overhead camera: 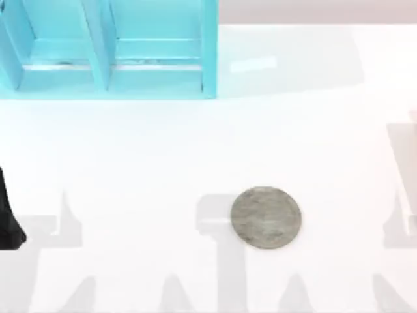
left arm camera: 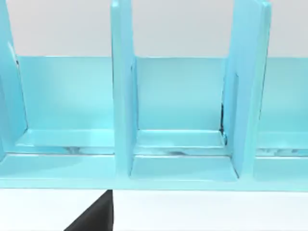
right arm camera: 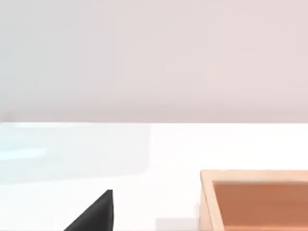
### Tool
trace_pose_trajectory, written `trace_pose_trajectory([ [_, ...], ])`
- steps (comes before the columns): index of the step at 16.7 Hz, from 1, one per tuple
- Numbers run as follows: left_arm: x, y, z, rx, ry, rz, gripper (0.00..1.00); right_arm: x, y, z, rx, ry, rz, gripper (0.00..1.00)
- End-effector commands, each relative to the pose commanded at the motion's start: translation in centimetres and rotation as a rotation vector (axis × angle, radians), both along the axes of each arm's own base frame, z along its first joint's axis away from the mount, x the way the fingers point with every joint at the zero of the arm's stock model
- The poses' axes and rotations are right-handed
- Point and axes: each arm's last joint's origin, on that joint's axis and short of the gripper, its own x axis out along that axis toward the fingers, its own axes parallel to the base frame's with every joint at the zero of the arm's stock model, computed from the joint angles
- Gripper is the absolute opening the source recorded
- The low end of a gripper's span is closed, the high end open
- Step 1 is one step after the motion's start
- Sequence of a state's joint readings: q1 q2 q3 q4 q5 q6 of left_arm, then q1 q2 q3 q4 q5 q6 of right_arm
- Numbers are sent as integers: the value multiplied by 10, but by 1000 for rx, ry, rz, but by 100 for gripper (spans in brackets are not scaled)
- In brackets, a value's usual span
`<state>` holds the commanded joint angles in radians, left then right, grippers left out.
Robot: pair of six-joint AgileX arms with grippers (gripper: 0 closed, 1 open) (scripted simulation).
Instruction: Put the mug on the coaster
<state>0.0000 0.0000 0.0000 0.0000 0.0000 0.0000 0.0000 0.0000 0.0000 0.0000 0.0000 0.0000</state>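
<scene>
Now the coaster (overhead camera: 266,217) lies flat on the white table (overhead camera: 150,163), right of centre, well apart from the blue shelf (overhead camera: 111,49) at the far left. Whether the left arm (overhead camera: 8,215) at the table's left edge has its gripper wide or narrow, I cannot tell. An orange box (right arm camera: 255,199) sits in the right wrist view.

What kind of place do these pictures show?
Probably a rendered tabletop test scene, not a real room: a plain white table, a grey coaster, a turquoise shelf at the back left, and an orange box in the right wrist view.
</scene>
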Motion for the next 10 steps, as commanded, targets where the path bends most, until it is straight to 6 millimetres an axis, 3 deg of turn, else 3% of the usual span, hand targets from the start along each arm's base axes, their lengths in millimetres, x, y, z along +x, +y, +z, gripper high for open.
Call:
trace_pose_trajectory([
  [4, 0, 1, 6, 30, 22, 7, 100, 0, 0, 0, 0, 0, 0, 100],
  [10, 11, 11, 55, 356, 268, 24, 100, 0, 0, 0, 0, 0, 0, 100],
])
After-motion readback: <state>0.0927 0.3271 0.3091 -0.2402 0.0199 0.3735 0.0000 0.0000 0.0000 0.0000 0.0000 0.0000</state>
